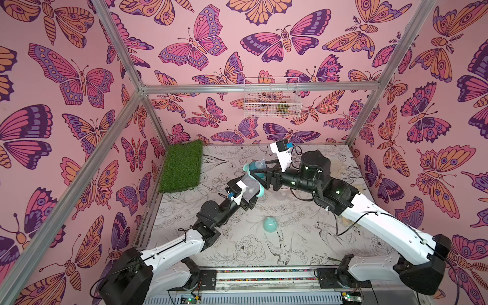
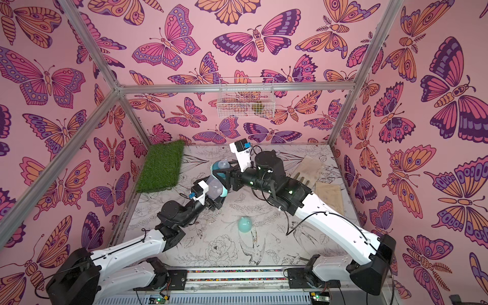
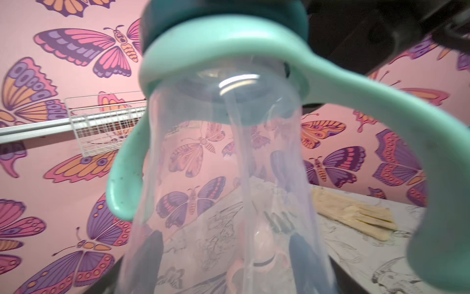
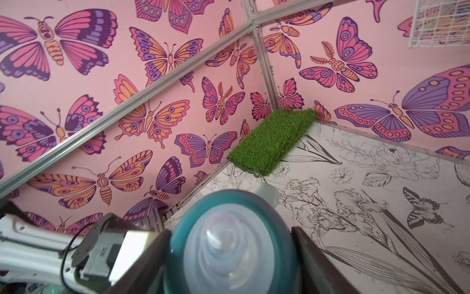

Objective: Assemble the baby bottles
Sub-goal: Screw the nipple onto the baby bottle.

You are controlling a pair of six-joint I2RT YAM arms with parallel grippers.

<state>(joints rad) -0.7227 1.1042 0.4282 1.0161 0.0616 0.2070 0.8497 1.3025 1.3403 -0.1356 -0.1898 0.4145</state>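
With the left gripper (image 1: 245, 196) clamping the clear bottle (image 3: 229, 165) and the right gripper (image 1: 257, 170) closed on the teal nipple collar (image 4: 179, 229), the robot should twist with both axes aligned, to avoid cross-threading.

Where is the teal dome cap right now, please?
In both top views the teal dome cap lies on the floral table, touching nothing, midway between left and right and nearer the robot's base than the held teal bottle.
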